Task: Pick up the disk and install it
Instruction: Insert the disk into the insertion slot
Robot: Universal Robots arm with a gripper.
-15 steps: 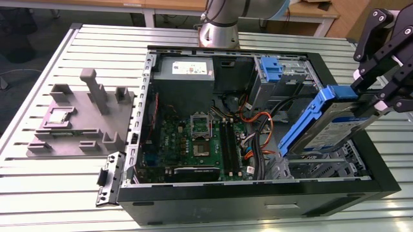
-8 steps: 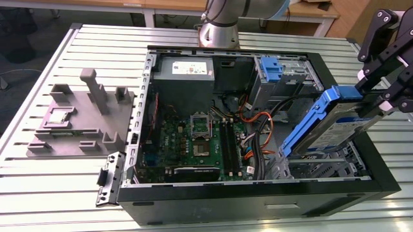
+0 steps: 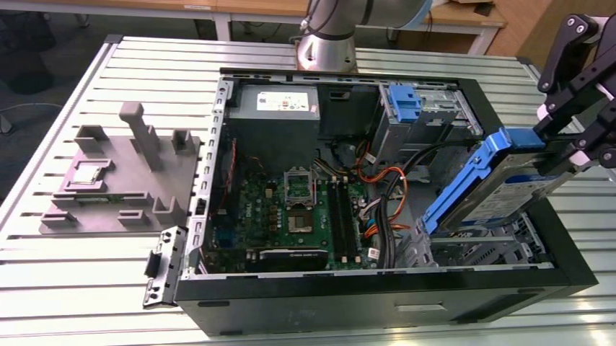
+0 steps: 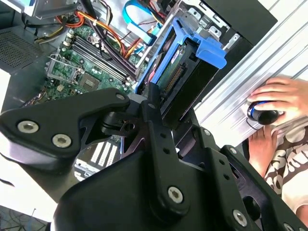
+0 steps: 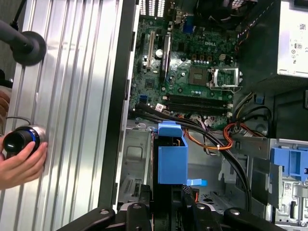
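Observation:
The disk (image 3: 500,184) is a silver-grey drive in a blue carrier. It hangs tilted above the drive bay (image 3: 481,245) at the front corner of the open computer case (image 3: 385,295), on the exterior view's right. Its lower end dips toward the bay. My gripper (image 3: 568,151) is shut on its raised end. In the second wrist view the disk (image 4: 192,62) sticks out past my black fingers (image 4: 154,110) toward the case. In the first wrist view the blue carrier (image 5: 172,161) stands above the metal bay floor (image 5: 134,159).
Inside the case are the motherboard (image 3: 288,209), a grey power-supply box (image 3: 274,104), orange and black cables (image 3: 385,194) and a bare blue bracket (image 3: 405,101) in the far bay. A grey fixture (image 3: 115,173) lies on the exterior view's left. A person's hand (image 5: 19,161) holds a knob beside the case.

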